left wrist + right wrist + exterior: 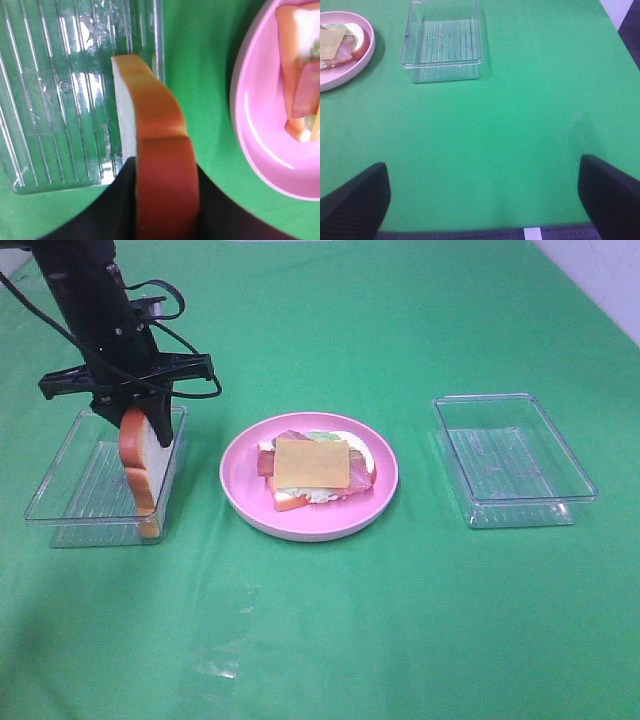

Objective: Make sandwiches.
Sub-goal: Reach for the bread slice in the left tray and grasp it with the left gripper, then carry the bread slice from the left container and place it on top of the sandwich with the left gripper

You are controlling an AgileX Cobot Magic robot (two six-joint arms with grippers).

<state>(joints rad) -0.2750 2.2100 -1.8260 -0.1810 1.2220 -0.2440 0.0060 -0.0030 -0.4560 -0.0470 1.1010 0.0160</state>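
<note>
A half-built sandwich (315, 468) lies on the pink plate (243, 502): bread, lettuce, bacon and a yellow cheese square (311, 462) on top. It also shows in the right wrist view (342, 42). My left gripper (135, 420) is shut on a white bread slice with orange-brown crust (142, 465) and holds it upright over the right edge of the left tray (75, 485). In the left wrist view the slice (157, 150) hangs between the fingers. My right gripper (482, 195) is open and empty over bare cloth, out of the exterior view.
A second clear tray (512, 460) stands right of the plate; it shows in the right wrist view (443, 45) too. Green cloth covers the table. The table's near edge (530, 231) runs close under the right gripper.
</note>
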